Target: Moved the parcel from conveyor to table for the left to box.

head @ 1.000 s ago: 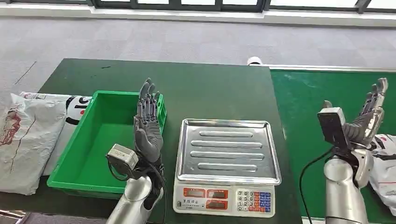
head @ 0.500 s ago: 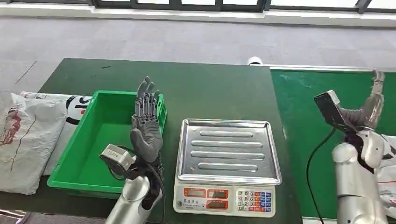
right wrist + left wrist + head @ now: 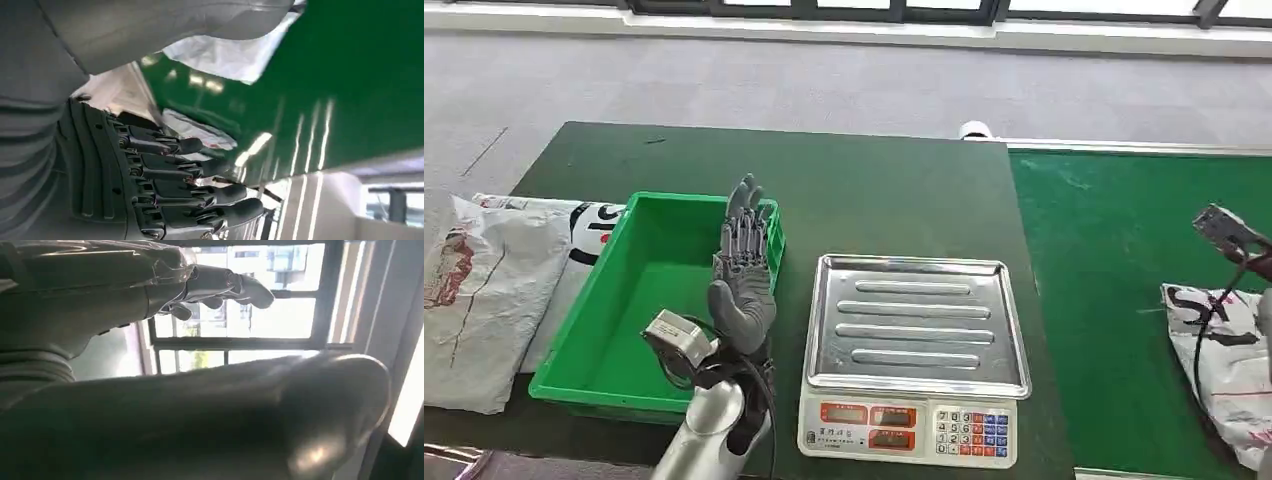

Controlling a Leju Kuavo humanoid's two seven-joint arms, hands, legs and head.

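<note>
One parcel [image 3: 1224, 365] on conveyor [image 3: 1114, 300], both hands empty

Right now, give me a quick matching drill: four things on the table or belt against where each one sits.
Things:
1. green crate
2. weighing scale
3. parcel
4. left hand

Places:
A. on the green conveyor belt, far right
B. raised with fingers straight, over the crate's right wall
C. left part of the dark table
D. front middle of the table, tray bare

Pairs: 1-C, 2-D, 3-A, 4-B
</note>
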